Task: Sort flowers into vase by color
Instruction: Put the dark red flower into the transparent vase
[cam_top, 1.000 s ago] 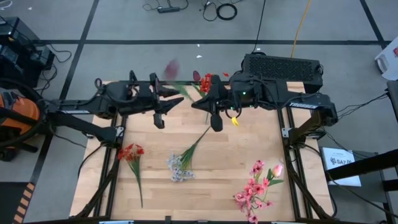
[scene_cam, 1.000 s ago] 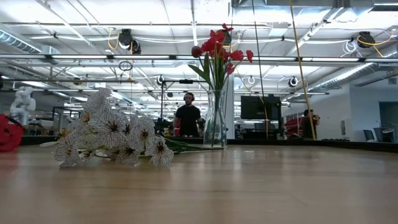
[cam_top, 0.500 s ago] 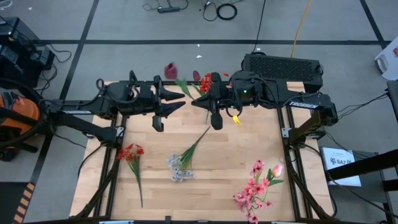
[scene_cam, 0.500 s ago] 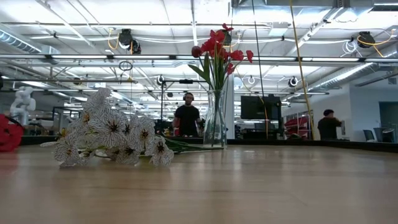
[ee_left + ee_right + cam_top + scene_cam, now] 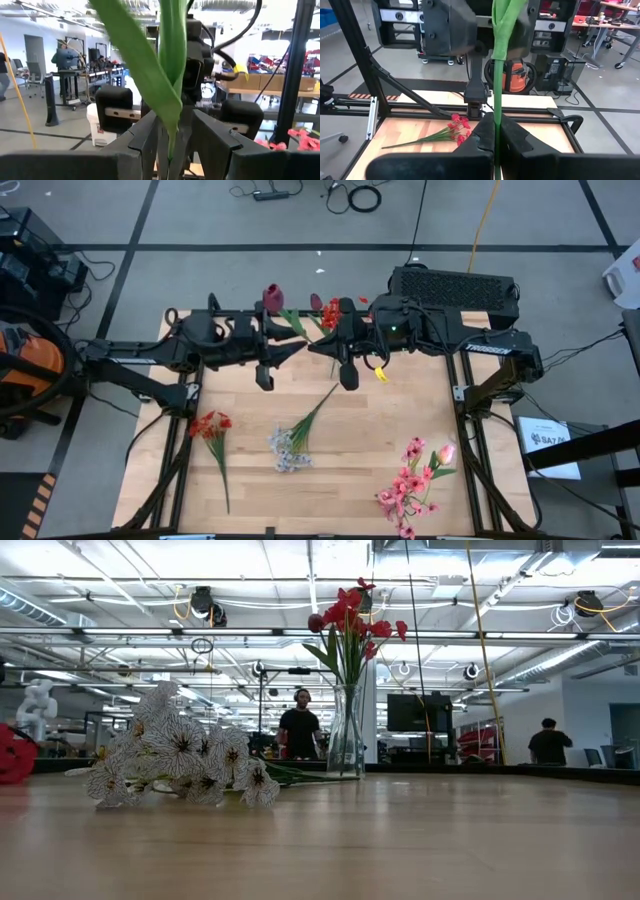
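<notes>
A dark maroon tulip bud (image 5: 272, 297) on a leafy green stem (image 5: 293, 325) stands upright in the air, above the table's far edge. My left gripper (image 5: 302, 342) (image 5: 172, 150) and my right gripper (image 5: 322, 343) (image 5: 496, 137) face each other at this stem, and only the right one is shut on it. The glass vase (image 5: 347, 735) holds red clusters (image 5: 330, 313) and a maroon bud (image 5: 316, 302). It stands just beyond the right gripper, which hides its glass in the high view. My left gripper is part open, with the tulip's stem (image 5: 170, 142) between its two fingers, where the long leaves rise. The fingers come level from the table's left and lie across the stem. The tulip is lifted clear and upright, bud on top. My right gripper pinches the same green stem (image 5: 496, 120) between its two fingers, below the left gripper. The fingers come level from the table's right and lie across the upright stem. The stem's lower end is hidden behind the fingers.
On the table lie a red sprig (image 5: 210, 425) near the left edge, a pale white spray (image 5: 290, 448) (image 5: 180, 755) in the middle and pink blossoms (image 5: 410, 485) at the near right. Bare wood lies between them. People (image 5: 300, 730) stand in the room behind.
My left gripper has moved toward the table's right, closing on the right gripper, which holds the tulip. The bud, blurred a second ago, now stands still. The right arm has kept still.
</notes>
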### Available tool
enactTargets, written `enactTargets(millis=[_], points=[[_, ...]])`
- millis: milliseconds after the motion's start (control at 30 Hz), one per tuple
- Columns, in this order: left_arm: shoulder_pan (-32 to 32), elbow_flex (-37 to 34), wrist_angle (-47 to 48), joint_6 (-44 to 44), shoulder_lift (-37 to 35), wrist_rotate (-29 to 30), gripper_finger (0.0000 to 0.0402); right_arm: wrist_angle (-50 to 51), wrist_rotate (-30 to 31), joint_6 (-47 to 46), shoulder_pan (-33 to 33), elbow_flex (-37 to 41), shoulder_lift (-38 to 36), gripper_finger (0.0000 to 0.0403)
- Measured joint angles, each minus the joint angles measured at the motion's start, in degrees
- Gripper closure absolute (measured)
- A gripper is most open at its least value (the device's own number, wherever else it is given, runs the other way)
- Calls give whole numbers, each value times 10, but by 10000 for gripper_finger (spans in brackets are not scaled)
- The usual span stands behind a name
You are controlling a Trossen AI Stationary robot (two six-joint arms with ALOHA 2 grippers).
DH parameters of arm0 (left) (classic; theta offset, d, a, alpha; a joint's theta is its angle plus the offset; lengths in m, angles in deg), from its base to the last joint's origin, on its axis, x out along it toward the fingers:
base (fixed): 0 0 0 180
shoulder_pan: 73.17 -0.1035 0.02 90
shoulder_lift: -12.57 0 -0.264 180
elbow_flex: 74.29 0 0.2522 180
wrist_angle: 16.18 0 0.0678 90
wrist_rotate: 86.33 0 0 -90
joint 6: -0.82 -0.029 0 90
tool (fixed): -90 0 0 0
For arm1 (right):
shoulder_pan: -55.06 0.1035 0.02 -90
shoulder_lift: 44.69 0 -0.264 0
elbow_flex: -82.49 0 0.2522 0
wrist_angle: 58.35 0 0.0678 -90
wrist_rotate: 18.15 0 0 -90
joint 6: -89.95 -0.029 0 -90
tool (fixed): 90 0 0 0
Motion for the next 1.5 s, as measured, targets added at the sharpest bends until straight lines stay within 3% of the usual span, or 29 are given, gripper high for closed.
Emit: enactTargets(millis=[267,533,700,833,1133,1367,1500], points=[[0,0,-14,10,1,2,286,3,0,0,0,0,0,403],[-3,0,-16,14,10,4,389,12,1,0,0,0,1,403],[-10,0,-9,15,14,6,387,43,45,-3,0,0,0,395],[-12,0,-9,15,13,6,394,79,77,-23,-1,0,-7,363],[-21,0,69,14,-17,60,396,269,109,-56,-7,0,-67,281],[-48,0,157,15,-78,100,397,431,144,-164,-7,0,-135,272],[-64,0,202,40,-78,108,397,472,203,-232,-3,39,-182,274]])
